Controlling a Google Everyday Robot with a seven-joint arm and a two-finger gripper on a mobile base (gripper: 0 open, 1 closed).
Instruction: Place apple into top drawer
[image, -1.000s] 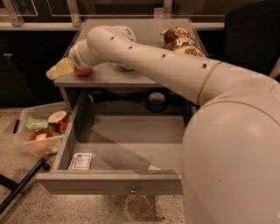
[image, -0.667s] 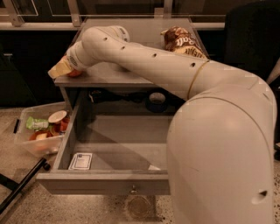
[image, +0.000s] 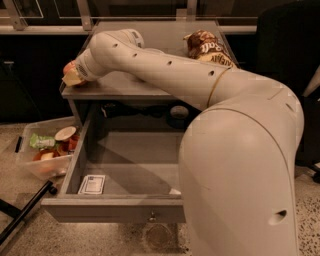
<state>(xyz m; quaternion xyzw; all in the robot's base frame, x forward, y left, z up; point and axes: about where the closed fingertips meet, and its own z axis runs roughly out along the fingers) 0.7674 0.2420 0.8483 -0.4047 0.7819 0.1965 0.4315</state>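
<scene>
Apple (image: 68, 67) was covered by gripper (image: 73, 79) at upper left; hold couldn't be told, might've been fumbled outside top drawer (image: 135, 160).

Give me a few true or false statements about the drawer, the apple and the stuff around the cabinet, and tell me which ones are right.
1. The top drawer is pulled open. True.
2. The apple lies inside the drawer. False: it is up on the cabinet top, at the left front corner, right by the gripper.
3. A brown snack bag lies on the cabinet top, toward the right rear. True.
4. The clear plastic tub sits in the drawer. False: it stands on the floor, left of the drawer.
5. A small white card lies in the drawer's front left corner. True.
</scene>
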